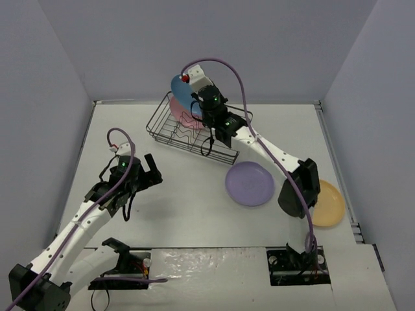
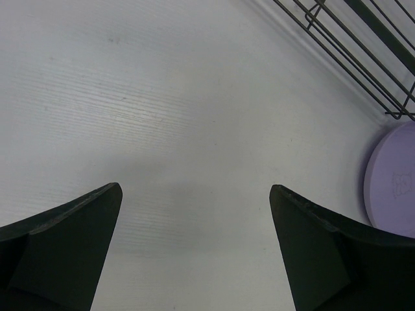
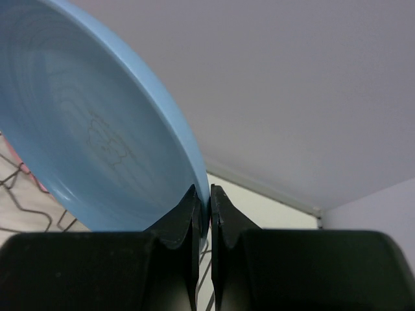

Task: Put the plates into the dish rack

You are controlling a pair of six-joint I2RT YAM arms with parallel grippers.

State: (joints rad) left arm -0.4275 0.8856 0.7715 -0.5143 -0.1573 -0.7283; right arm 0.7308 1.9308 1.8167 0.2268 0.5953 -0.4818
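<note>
Pale grey-lilac walls close in a white table (image 1: 185, 214) on three sides. In the upper middle of the top view sits the rectangular dish rack of thin dark wire (image 1: 227, 148), its zigzag dividers showing through the open basket. A round pink plastic plate (image 1: 186, 118) stands on edge inside the rack at its upper-left end. Directly above that end, the right gripper (image 3: 203, 202) is pinched tight on the rim of a round blue plastic plate (image 1: 179, 87). The right wrist view shows the two dark fingers pressed against either face of the plate's edge, with the plate tilted up toward the upper left of that frame. A round lilac purple plate (image 1: 249, 183) lies flat on the table just below the rack's lower-right corner. A round orange-yellow plate (image 1: 331, 205) lies flat near the right edge of the table, partly covered by the right arm's elbow. At the left of the top view the left gripper (image 2: 194, 188) hangs over bare table with its fingers spread wide and nothing between them. In its wrist view a corner of the rack and a slice of the purple plate appear at the right edge.
</note>
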